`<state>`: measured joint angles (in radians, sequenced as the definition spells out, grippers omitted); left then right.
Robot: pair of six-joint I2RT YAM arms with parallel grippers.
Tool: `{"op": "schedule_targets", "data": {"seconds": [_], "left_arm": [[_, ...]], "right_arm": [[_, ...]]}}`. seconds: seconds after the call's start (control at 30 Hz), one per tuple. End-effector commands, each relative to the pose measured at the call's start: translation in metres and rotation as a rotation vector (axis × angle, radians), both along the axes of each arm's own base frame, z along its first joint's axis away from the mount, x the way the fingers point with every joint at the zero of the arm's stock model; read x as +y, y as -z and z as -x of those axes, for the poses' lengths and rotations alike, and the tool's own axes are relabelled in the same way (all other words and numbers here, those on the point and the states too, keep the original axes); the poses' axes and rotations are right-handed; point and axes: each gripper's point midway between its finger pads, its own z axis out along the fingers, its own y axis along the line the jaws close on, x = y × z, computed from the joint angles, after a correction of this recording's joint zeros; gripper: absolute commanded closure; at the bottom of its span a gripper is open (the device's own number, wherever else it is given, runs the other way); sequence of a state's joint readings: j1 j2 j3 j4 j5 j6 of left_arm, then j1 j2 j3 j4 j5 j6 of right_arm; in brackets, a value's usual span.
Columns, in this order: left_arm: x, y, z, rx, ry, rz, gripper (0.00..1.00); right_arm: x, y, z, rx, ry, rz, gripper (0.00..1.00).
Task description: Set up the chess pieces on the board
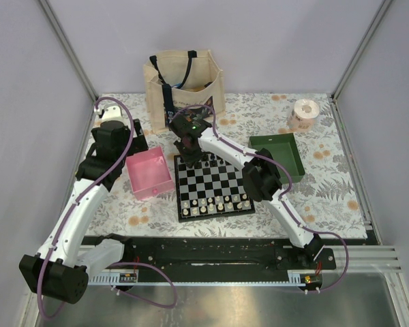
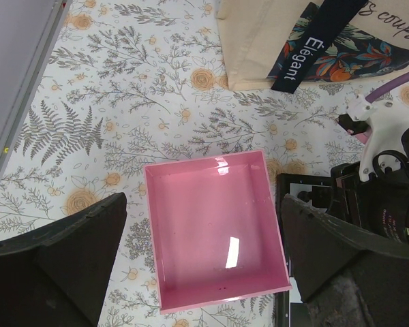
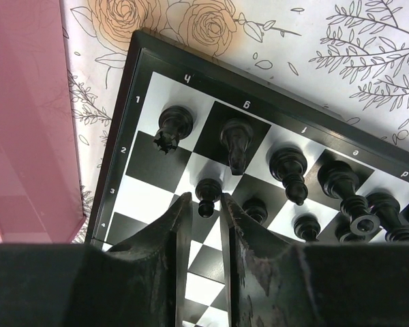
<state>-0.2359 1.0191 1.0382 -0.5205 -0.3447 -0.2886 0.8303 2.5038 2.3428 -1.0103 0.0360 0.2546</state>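
Note:
The board (image 1: 215,216) lies mid-table, with white pieces along its near rows. In the right wrist view, black chess pieces stand at its far left corner (image 3: 121,139): a rook (image 3: 174,127), a knight (image 3: 237,142), a bishop (image 3: 288,167) and others to the right. A black pawn (image 3: 208,189) stands on the second row. My right gripper (image 3: 205,199) is narrowly open around it, with a slit of daylight on each side. The same gripper (image 1: 189,158) hangs over the board's far edge. My left gripper (image 2: 203,204) is wide open above the pink tray (image 2: 218,231), holding nothing.
The pink tray (image 1: 150,176) sits left of the board and touches its edge. A green tray (image 1: 279,155) lies to the right. A canvas tote bag (image 1: 184,80) stands at the back and a tape roll (image 1: 304,113) at the back right.

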Motion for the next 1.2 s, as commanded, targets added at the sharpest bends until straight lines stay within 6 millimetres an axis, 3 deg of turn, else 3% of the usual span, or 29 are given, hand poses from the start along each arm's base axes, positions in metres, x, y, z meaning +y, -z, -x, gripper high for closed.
{"op": "schedule_targets", "data": {"seconds": [0.0,0.2,0.4,0.53,0.7,0.83,1.0,1.1,1.17], "left_arm": [[-0.003,-0.014,-0.008,-0.060,0.007,0.016,0.01],[-0.004,-0.014,-0.008,-0.058,0.010,0.019,0.01],[-0.004,-0.013,-0.008,-0.057,0.010,0.016,0.01],[-0.004,-0.012,-0.009,-0.053,0.009,0.015,0.01],[-0.004,-0.010,-0.011,-0.047,0.008,0.015,0.01],[-0.008,-0.008,-0.013,-0.039,0.022,0.024,0.01],[-0.010,-0.007,-0.013,-0.033,0.029,0.028,0.01],[-0.010,-0.005,-0.014,-0.026,0.029,0.027,0.01],[-0.010,-0.005,-0.014,-0.028,0.030,0.029,0.01]], "right_arm": [[0.010,-0.030,-0.003,-0.048,-0.018,-0.059,0.68],[0.008,-0.062,0.001,-0.076,-0.014,-0.107,0.64],[0.003,-0.109,0.007,-0.145,-0.025,-0.182,0.57],[-0.013,-0.138,0.015,-0.188,-0.022,-0.194,0.56],[-0.077,-0.156,0.017,-0.302,0.090,-0.141,0.49],[-0.164,-0.155,0.007,-0.291,0.306,-0.181,0.48],[-0.255,-0.110,0.007,-0.205,0.497,-0.116,0.46],[-0.290,-0.083,0.012,-0.133,0.569,-0.078,0.46],[-0.303,-0.067,0.016,-0.090,0.576,-0.054,0.43]]}}
